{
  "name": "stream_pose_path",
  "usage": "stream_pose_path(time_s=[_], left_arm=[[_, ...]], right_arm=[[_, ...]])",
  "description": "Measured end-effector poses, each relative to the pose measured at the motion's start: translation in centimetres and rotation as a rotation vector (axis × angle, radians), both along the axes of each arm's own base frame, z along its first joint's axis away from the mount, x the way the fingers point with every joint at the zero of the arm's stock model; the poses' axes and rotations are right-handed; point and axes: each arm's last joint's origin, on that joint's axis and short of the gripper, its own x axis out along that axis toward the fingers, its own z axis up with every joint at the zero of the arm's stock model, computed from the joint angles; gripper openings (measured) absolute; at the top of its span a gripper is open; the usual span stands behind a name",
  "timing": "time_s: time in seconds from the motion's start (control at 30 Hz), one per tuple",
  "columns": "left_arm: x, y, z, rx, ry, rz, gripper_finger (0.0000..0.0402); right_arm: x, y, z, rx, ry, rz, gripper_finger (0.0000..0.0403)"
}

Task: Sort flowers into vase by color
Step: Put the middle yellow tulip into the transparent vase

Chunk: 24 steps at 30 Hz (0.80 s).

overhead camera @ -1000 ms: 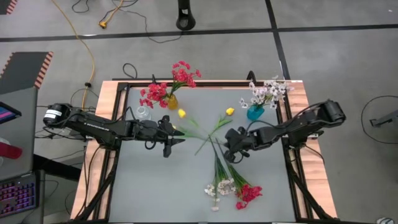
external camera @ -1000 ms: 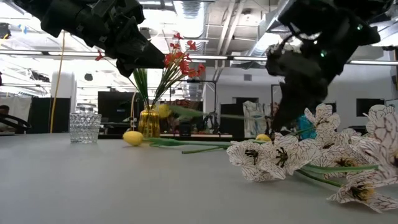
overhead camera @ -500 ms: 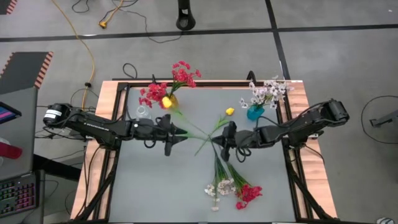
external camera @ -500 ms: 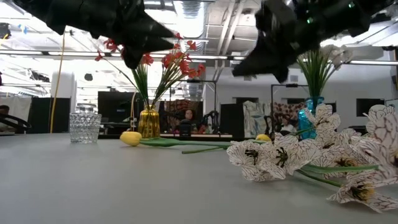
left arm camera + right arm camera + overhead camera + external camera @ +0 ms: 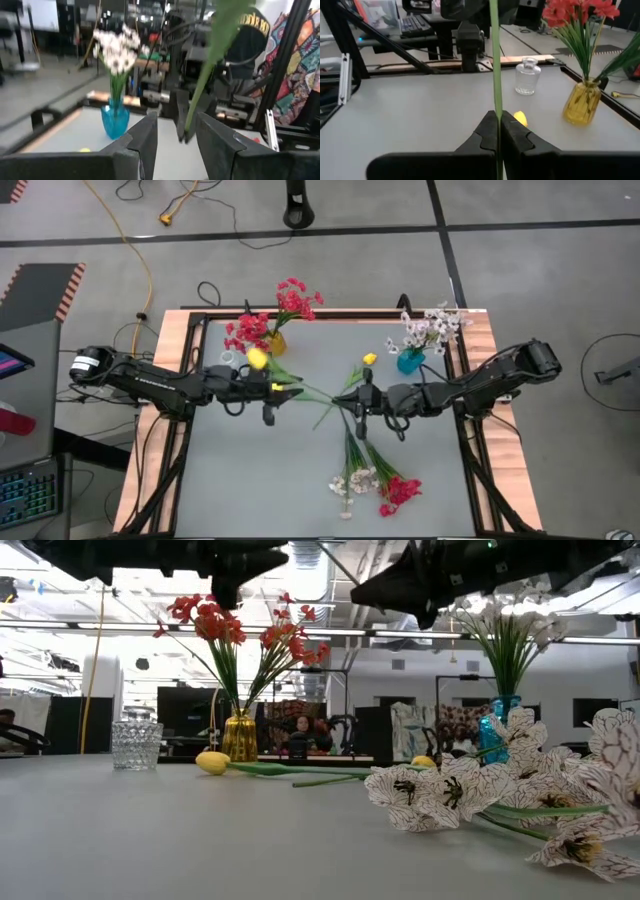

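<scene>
A yellow tulip spray (image 5: 258, 359) hangs lifted above the surface (image 5: 250, 480), its bud up near the yellow vase (image 5: 277, 344) of red blossoms and its green stem running across the middle toward the centre. Only the right arm is on this one stem. The left tool (image 5: 283, 389) is near the bud end but not around the stem; in its wrist view the stem passes above and beyond the two fingers (image 5: 150, 135), which stand partly apart. The right tool (image 5: 357, 402) is clenched on the stem's far end, the stem pinched dead centre between its tips.

The long axis lies roughly across the surface, bud toward the left arm's side, cut end toward the right.

To do this well, I judge one arm should take sole hold before the other lets go, then tip the stem upright so the cut end goes first into the clear glass jar (image 5: 229, 360) just beside the yellow vase.

Another yellow tulip (image 5: 369, 359) lies near the blue vase (image 5: 409, 362) of white blossoms; white and red sprays (image 5: 375, 480) lie nearer the front edge.
</scene>
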Motion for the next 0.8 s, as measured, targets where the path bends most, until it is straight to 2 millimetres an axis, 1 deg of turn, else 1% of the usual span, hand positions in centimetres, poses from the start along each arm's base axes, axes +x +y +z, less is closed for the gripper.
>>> stream_pose_path(time_s=[0.1,0.27,0.37,0.57,0.8], left_arm=[[0.0,0.0,0.5,0.065,-0.043,0.000,0.0119],[-0.2,-0.2,1.3,0.156,-0.124,-0.049,0.0119],[-0.1,-0.2,1.7,0.164,-0.149,-0.045,0.0119],[0.0,-0.2,2.4,0.195,-0.170,-0.038,0.0119],[0.0,-0.2,2.4,0.195,-0.170,-0.038,0.0119]], right_arm=[[0.0,-0.1,0.1,-0.001,-0.007,-0.003,0.0036],[0.1,-0.3,0.1,-0.015,-0.004,-0.007,0.0034],[0.1,-0.3,0.2,-0.056,-0.012,0.000,0.0033],[0.1,-0.3,0.4,-0.060,-0.031,0.000,0.0035],[0.1,-0.3,0.4,-0.060,-0.030,0.000,0.0035]])
